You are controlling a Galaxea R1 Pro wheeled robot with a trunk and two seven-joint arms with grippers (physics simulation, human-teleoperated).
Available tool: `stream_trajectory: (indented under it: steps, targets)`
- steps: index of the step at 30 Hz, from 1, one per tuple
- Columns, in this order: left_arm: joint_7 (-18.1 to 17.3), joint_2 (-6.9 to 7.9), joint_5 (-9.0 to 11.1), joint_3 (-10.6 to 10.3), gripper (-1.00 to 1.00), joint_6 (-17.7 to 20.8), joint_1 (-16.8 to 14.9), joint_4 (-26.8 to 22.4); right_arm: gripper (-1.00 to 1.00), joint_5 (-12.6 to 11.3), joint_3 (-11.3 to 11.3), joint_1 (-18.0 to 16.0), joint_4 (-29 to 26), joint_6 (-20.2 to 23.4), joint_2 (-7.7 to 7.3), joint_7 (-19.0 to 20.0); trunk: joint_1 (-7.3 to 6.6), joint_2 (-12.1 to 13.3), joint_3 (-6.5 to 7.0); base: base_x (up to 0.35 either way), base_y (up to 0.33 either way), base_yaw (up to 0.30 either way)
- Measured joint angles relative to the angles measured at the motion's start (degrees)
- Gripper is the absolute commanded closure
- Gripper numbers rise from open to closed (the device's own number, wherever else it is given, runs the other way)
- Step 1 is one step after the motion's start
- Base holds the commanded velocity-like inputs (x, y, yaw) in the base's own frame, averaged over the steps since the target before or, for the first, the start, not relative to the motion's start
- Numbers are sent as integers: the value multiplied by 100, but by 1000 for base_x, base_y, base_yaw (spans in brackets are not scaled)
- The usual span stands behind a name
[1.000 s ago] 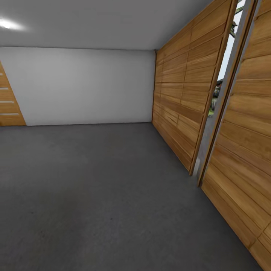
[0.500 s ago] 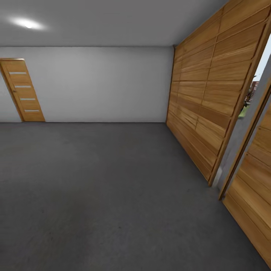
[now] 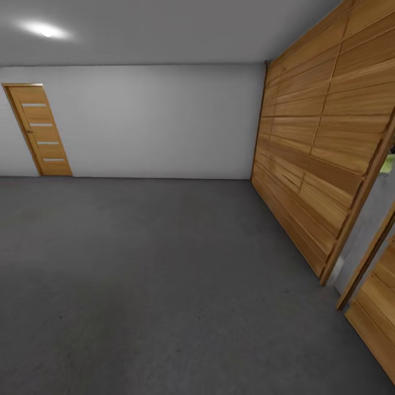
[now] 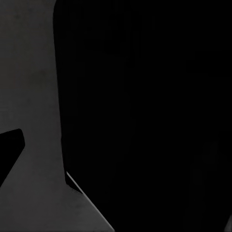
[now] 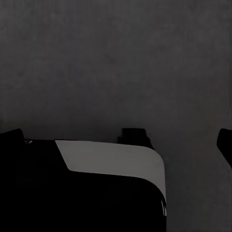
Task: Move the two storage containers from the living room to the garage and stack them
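One wide stretch of dark grey floor (image 3: 164, 285) fills the lower half of the head view. It is matte and a little mottled, and nothing stands on the part that shows. This is the garage: the floor runs back to a plain white wall (image 3: 159, 120) under a white ceiling with a round lamp (image 3: 46, 32) glowing near the left.

A narrow wooden door (image 3: 39, 130) with four pale slits sits in that wall at the far left. A big door (image 3: 323, 153) of horizontal wood panels lines the right side. Past its near edge there is a gap (image 3: 365, 230) with a pale grey post and a speck of green outdoors. A second panelled door (image 3: 378, 318) begins beyond the gap at the lower right.

In the right wrist view the same grey floor (image 5: 116, 63) lies beyond the right hand (image 5: 117, 139). Its two dark fingertips (image 5: 225, 145) sit at opposite edges, spread wide with nothing between them. Below them are a white panel (image 5: 111, 158) and black bodywork of the robot.

In the left wrist view a large black shape (image 4: 145, 96) covers most of the frame, with grey floor (image 4: 29, 72) beside it. The left hand (image 4: 9, 152) shows as one dark tip at the edge, and I cannot tell whether it is spread or pressed together.
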Motion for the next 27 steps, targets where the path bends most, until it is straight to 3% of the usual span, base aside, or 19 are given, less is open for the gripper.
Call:
stream_trajectory:
  steps: [27]
  targets:
    - [10,1,103,1,-100,-3,0,-34,-100,-1,0,0,-5,0,-2,-2,0,0,-181,341,0,195]
